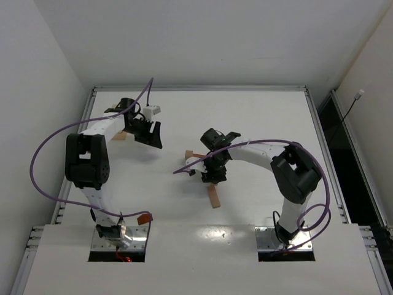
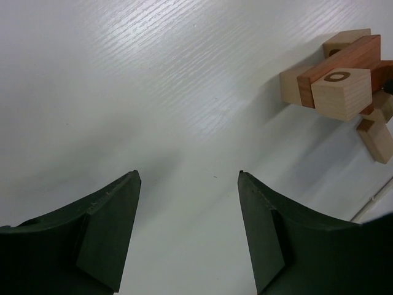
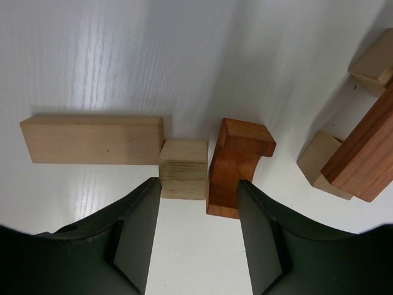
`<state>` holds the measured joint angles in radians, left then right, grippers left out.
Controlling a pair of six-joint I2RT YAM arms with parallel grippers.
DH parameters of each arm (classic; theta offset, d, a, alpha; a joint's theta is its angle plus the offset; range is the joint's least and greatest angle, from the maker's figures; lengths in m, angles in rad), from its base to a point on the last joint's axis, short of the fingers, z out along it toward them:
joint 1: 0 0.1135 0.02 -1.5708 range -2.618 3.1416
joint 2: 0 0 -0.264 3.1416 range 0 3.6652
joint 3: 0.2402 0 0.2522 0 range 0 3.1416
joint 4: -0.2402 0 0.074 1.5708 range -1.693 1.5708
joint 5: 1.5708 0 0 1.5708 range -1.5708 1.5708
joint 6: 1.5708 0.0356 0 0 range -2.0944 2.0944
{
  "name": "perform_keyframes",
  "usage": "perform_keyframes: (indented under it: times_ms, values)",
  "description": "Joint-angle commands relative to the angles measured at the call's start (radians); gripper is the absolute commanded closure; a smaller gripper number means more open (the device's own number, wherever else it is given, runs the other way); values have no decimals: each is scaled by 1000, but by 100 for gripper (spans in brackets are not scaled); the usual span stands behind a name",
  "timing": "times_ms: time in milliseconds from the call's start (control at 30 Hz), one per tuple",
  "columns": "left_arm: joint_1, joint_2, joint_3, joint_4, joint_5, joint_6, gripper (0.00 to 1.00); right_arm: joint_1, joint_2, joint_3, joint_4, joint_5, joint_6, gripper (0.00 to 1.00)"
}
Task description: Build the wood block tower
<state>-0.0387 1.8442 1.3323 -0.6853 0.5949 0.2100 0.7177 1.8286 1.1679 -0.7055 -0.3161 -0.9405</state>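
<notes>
In the right wrist view a pale cube (image 3: 183,169) lies against the end of a pale bar (image 3: 92,140), with a reddish curved piece (image 3: 236,166) just right of the cube. My right gripper (image 3: 199,184) is open low over the table, its tips flanking the cube and the reddish piece, holding nothing. A reddish bar (image 3: 365,147) and pale blocks (image 3: 324,165) lie at the right. My left gripper (image 2: 188,175) is open and empty over bare table. A small stacked cluster of pale and reddish blocks (image 2: 338,80) stands ahead and to its right.
From above, the left gripper (image 1: 148,134) is at the back left with its cluster (image 1: 120,136) beside the right gripper. The right gripper (image 1: 214,174) is mid-table. A brown bar (image 1: 214,196) lies nearer me and a tan piece (image 1: 190,155) lies to its left. Purple cables loop from both arms.
</notes>
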Motion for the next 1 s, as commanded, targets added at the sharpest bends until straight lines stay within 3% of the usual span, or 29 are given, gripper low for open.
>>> perform_keyframes:
  times_ms: [0,967]
  values:
    - [14,15,11,29,28,20,39,14,8,33,-5,-3,2,51]
    - [14,33,-8,47,37,20,39,42,8,-14,-23,-12,2,53]
